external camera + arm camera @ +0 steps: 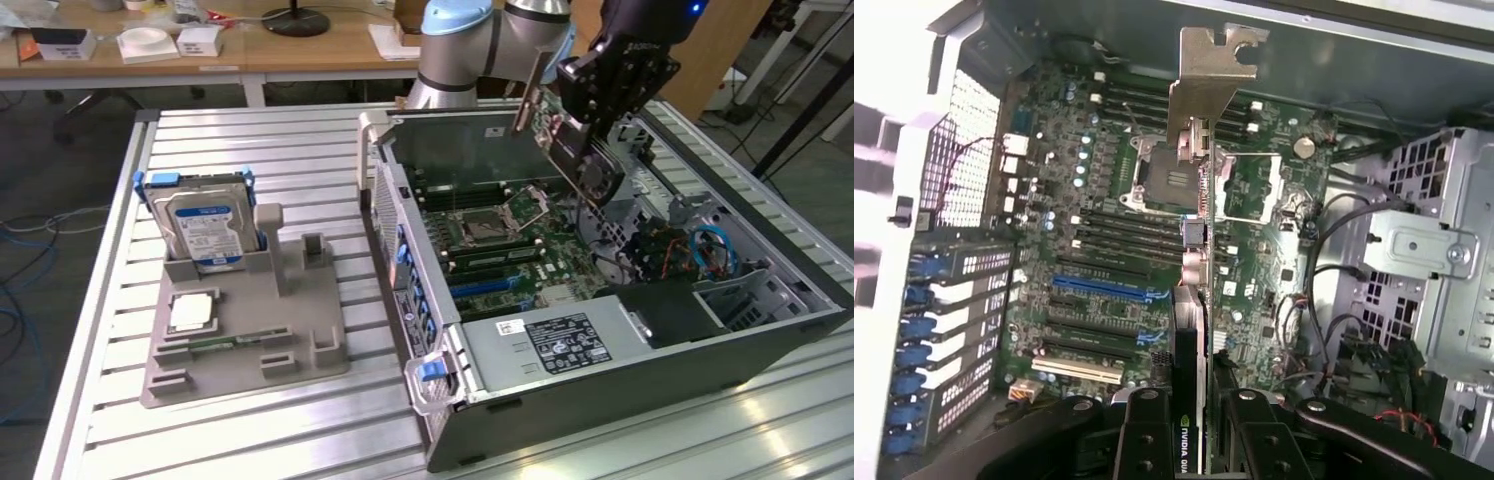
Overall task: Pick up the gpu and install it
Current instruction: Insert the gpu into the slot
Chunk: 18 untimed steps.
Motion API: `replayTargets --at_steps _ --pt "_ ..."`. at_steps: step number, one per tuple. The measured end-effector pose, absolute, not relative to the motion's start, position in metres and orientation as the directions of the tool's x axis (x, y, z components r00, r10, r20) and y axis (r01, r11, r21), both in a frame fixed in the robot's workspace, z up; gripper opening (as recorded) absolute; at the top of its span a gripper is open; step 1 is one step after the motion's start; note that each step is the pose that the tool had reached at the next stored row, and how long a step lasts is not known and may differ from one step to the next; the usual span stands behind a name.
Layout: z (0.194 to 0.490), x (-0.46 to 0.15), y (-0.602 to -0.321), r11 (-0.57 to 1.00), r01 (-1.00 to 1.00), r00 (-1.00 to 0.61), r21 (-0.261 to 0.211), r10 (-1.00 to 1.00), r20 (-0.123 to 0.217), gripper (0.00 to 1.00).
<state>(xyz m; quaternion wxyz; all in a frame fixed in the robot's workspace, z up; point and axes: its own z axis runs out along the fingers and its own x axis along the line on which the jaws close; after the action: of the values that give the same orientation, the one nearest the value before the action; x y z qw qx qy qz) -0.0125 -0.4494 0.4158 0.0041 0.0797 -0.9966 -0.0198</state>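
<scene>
Clamping the gpu [574,142] edgewise in the claw [595,112], long axis pointing away toward its bracket [1206,75], held clear above the motherboard slots [1102,288] inside the open case [641,388].

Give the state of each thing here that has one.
gpu: held above the motherboard, not seated
gripper: shut on the gpu
computer case: lying on its side, open
CPU socket: load plate flipped open
hard drive: upright in the grey holder

Only legible txt: "NVIDIA QUA…" on gpu [1197,262] cooler edge; other labels unreadable.
</scene>
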Motion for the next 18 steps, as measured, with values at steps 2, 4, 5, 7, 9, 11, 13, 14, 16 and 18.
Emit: replayTargets --at_steps 2,4,5,7,9,11,13,14,16,18 --pt "0.4158 -0.0125 -0.4494 0.983 -0.177 -0.984 0.04 -0.178 0.005 0.26" --pt "0.4158 -0.0125 -0.4494 0.98 -0.196 -0.981 0.04 -0.196 0.005 0.26" --pt "0.4158 -0.0125 -0.4494 0.978 -0.205 -0.979 0.04 -0.205 0.005 0.26" --pt "0.4158 -0.0125 -0.4494 0.973 -0.226 -0.974 0.04 -0.226 0.005 0.26" --pt "0.4157 -0.0124 -0.4494 0.968 -0.249 -0.968 0.04 -0.249 0.005 0.26" --pt "0.4156 -0.0124 -0.4494 0.961 -0.273 -0.962 0.04 -0.273 0.005 0.26" --pt "0.4156 -0.0124 -0.4494 0.954 -0.297 -0.955 0.04 -0.297 0.005 0.26" --pt "0.4156 -0.0124 -0.4494 0.95 -0.308 -0.951 0.04 -0.309 0.005 0.26" --pt "0.4156 -0.0124 -0.4494 0.943 -0.331 -0.943 0.04 -0.332 0.005 0.26" --pt "0.4156 -0.0124 -0.4494 0.935 -0.353 -0.935 0.04 -0.354 0.005 0.26"
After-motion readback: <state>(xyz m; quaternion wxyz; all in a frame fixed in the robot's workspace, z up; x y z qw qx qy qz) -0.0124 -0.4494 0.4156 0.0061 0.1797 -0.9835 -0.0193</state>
